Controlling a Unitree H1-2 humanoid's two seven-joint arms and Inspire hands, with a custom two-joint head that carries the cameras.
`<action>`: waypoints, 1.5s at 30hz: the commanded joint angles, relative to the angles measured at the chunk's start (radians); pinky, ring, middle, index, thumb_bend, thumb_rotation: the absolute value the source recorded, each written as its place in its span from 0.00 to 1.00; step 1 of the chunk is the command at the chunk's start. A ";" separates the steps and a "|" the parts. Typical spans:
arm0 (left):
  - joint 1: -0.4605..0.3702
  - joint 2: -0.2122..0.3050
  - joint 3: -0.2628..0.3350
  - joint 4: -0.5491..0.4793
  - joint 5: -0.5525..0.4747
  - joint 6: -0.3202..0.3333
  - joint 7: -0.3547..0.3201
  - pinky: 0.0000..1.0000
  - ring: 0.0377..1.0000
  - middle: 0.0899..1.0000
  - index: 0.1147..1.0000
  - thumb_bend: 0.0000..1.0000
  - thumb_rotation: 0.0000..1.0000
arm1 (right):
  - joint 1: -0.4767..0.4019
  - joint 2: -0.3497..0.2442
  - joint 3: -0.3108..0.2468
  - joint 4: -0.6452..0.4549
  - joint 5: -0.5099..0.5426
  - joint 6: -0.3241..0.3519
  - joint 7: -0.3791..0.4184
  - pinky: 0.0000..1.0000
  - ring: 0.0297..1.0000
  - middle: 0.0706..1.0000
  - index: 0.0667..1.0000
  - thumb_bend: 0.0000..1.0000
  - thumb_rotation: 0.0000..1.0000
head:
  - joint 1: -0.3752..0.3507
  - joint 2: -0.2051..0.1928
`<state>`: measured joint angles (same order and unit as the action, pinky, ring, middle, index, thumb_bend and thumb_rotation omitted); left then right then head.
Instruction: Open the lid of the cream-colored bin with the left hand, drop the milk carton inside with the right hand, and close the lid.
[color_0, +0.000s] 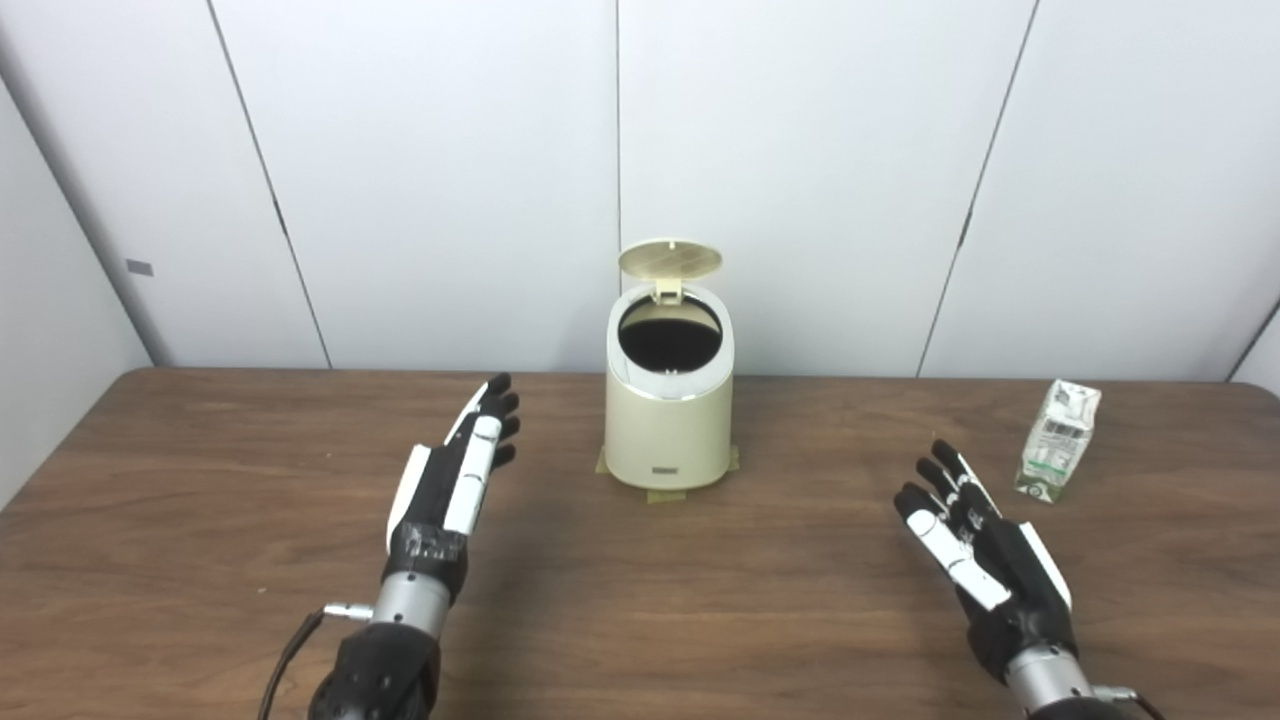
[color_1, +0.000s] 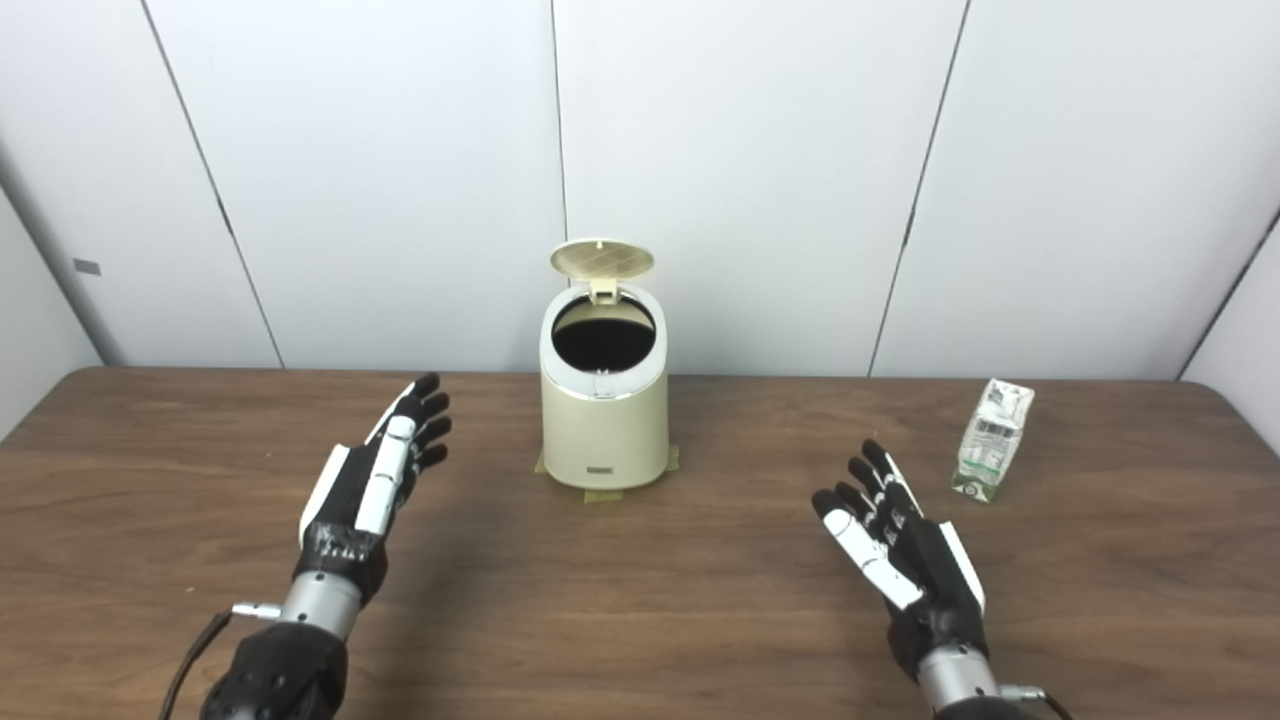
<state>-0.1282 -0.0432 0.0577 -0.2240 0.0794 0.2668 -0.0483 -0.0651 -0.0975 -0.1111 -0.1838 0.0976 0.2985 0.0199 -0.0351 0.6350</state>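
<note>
Though its lid (color_0: 669, 259) stands up, bin (color_0: 668, 430) interior just black; both hands (color_0: 455, 478) (color_0: 975, 545) empty, fingers spread.

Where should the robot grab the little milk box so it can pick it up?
Probably around the middle of the milk carton, on its flat side walls, below the folded top. It stands upright, apart from the bin with bare table around it. The right hand is open just left of it and nearer the robot, but coming in from the carton's right side, with fingers wrapping the body, looks easiest.
</note>
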 joint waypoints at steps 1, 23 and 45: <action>-0.005 -0.005 -0.001 -0.043 -0.022 -0.058 0.014 0.94 0.93 0.93 0.95 0.47 1.00 | -0.016 -0.025 -0.022 -0.043 0.005 -0.049 -0.002 0.84 0.87 0.93 0.92 0.66 0.41 | -0.012 0.002; 0.028 0.096 0.016 -0.023 -0.133 -0.036 -0.015 1.00 0.97 0.96 0.97 0.47 1.00 | 0.048 -0.116 -0.145 -0.171 -0.157 0.007 -0.121 0.71 0.77 0.82 0.81 0.75 0.28 | -0.251 0.012; 0.037 0.137 0.018 -0.073 -0.168 0.034 -0.036 1.00 0.99 0.99 0.98 0.46 1.00 | -0.279 -0.327 -0.111 0.239 -0.330 0.046 -0.126 0.62 0.76 0.84 0.85 0.92 0.22 | -0.277 0.021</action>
<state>-0.0623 0.0862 0.0721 -0.2509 -0.0748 0.3031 -0.0841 -0.2851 -0.3863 -0.2260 0.0611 -0.2181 0.3488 -0.1042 -0.3114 0.6550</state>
